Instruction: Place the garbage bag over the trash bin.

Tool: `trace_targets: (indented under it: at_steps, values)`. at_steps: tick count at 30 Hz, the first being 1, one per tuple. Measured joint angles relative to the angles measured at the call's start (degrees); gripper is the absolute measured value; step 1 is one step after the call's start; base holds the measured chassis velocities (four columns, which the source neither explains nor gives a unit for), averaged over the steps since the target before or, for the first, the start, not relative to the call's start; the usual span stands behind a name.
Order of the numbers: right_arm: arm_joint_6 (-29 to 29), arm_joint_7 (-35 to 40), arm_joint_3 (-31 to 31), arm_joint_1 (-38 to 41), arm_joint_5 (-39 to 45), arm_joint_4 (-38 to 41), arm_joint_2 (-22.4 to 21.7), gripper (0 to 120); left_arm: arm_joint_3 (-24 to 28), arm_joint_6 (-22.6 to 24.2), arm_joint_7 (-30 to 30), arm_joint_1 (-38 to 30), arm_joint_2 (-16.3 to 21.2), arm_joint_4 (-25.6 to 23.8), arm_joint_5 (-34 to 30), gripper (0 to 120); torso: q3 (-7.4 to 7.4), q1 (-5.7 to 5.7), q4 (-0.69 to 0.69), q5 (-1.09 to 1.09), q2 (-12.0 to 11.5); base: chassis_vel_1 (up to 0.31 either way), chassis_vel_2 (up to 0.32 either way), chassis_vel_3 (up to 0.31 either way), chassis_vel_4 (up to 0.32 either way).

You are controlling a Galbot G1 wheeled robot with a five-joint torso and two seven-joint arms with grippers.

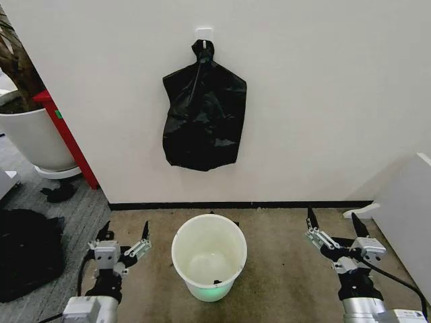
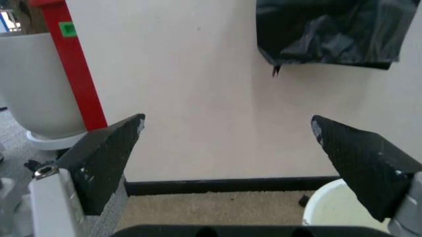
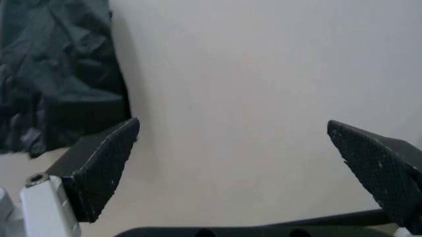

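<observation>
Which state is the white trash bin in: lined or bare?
Bare: the trash bin shows its white inside, while the garbage bag hangs on the wall hook above.

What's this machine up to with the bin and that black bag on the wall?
Nothing is being handled yet. The garbage bag hangs from a hook on the wall, and the trash bin stands unlined on the floor below it. The left gripper and right gripper are raised on either side of the bin, jaws open and holding nothing. A large white plant pot stands off to the left.
</observation>
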Motion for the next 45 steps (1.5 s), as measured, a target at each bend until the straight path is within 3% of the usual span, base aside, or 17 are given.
trace_targets:
  at_steps: [5,14,18,21,45]
  values:
    - [-3.1,-2.3,0.1,3.1,2.0,-3.9,-2.9,100,-0.7,0.1,-1.3,4.8,1.4,-1.2,-1.3,100,0.01,0.0,0.04,0.04,0.0,0.0,0.0,0.0,0.0]
    - [-5.3,-0.6,0.3,4.3,3.9,-3.0,-3.8,100,-1.3,0.1,-1.3,5.2,1.9,-1.1,-2.2,100,0.01,0.0,0.03,0.02,0.0,0.0,0.0,0.0,0.0]
    - [-5.2,-0.4,0.0,4.4,4.0,-2.9,-3.8,100,-7.0,-0.7,0.5,5.0,5.4,-0.9,-10.0,100,0.01,0.0,0.01,0.01,0.0,0.0,0.0,0.0,0.0]
    - [-5.1,-0.4,-0.2,4.6,4.8,-2.9,-3.8,100,-8.1,-0.9,1.0,4.9,6.0,-0.9,-11.5,100,0.01,0.0,0.01,0.01,0.0,0.0,0.0,0.0,0.0]
    - [-5.2,-1.4,-0.6,4.8,6.5,-3.0,-3.7,100,-8.1,-2.5,2.3,5.0,5.7,-0.7,-12.3,100,0.0,0.0,0.02,0.02,0.0,0.0,0.0,0.0,0.0]
